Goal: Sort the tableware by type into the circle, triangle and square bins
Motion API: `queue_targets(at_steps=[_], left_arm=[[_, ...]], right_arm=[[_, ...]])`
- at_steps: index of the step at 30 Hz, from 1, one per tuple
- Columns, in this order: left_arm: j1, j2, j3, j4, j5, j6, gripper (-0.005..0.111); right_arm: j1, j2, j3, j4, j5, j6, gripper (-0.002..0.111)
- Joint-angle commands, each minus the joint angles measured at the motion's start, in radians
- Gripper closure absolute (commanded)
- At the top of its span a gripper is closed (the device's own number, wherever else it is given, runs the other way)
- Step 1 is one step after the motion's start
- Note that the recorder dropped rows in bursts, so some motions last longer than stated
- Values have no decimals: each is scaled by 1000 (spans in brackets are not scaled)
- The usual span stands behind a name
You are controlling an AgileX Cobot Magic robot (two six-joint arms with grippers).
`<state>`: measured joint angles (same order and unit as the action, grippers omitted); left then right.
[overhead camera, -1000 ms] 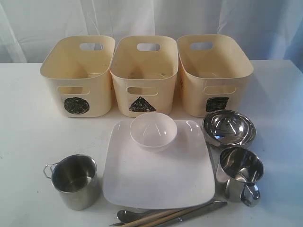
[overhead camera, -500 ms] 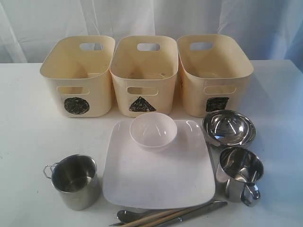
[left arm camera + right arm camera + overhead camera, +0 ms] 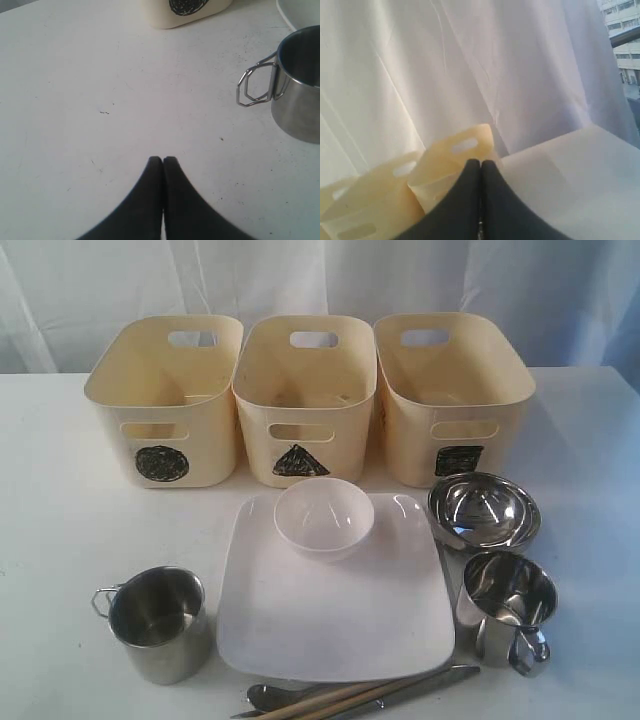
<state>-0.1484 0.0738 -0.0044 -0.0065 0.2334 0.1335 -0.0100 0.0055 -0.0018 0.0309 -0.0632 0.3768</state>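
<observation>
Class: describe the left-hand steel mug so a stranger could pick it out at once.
Find the white square plate in front of the three bins. The mug stands just off its left edge, before the circle bin. Unlike the other mug, right of the plate, its wire handle points left.

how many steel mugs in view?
2. One steel handled mug stands left of the large white square plate; the other right of it, in front of the steel bowl. Cream plastic tubs may hide more.
</observation>
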Motion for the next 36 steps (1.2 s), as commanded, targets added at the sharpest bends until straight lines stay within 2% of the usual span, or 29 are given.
queue_targets(at_steps=[1, 7, 12, 18, 25, 29, 36], left_arm=[[-6, -5, 4, -2, 0, -2, 107], [-6, -5, 4, -2, 0, -2, 107], [-6, -5, 4, -2, 0, -2, 107], [-6, -5, 4, -2, 0, -2, 107], [-6, -5, 4, -2, 0, -2, 107], [-6, -5, 4, -2, 0, -2, 107], [-6, -5, 4, -2, 0, -2, 107]], right_arm=[[3, -6, 2, 3, -43, 76, 108], [3, -6, 2, 3, -111, 293, 108], [3, -6, -97, 3, 88, 331, 108], [3, 155, -336, 3, 245, 106, 108], [3, 461, -615, 3, 589, -147, 108], [3, 650, -700, 31, 784, -257, 108], [3, 920, -736, 300, 910, -774, 108]])
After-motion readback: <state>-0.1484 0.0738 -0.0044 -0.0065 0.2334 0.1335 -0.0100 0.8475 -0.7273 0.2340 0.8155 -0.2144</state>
